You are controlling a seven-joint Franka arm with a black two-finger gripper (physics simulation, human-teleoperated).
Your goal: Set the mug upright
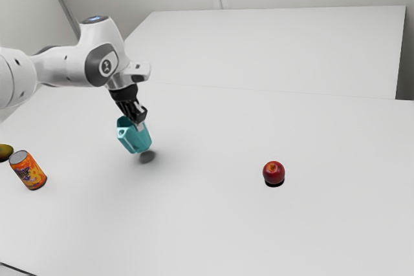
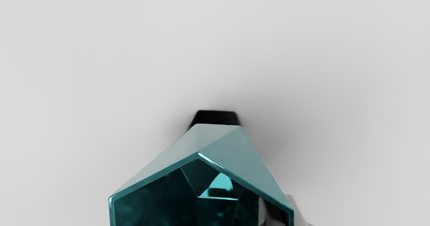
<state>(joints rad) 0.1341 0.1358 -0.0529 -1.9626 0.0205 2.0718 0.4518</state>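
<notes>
In the exterior view the gripper (image 1: 138,125) points down at the teal mug (image 1: 135,139), shut on its wall near the rim. The mug is tilted, its opening toward the exterior view's upper left, and a separate shadow lies on the table below it. In the wrist view the gripper (image 2: 284,215) has one finger inside the mug (image 2: 215,138) and the other against its outer side. The mug's open end faces the camera, and a dark patch shows beyond its far end. Its handle cannot be made out clearly.
On the white table (image 1: 207,224), an orange can (image 1: 28,170) stands toward the exterior view's left, with a greenish-brown fruit (image 1: 6,152) beside it at the edge. A red apple (image 1: 273,172) sits toward the exterior view's right, well apart from the mug.
</notes>
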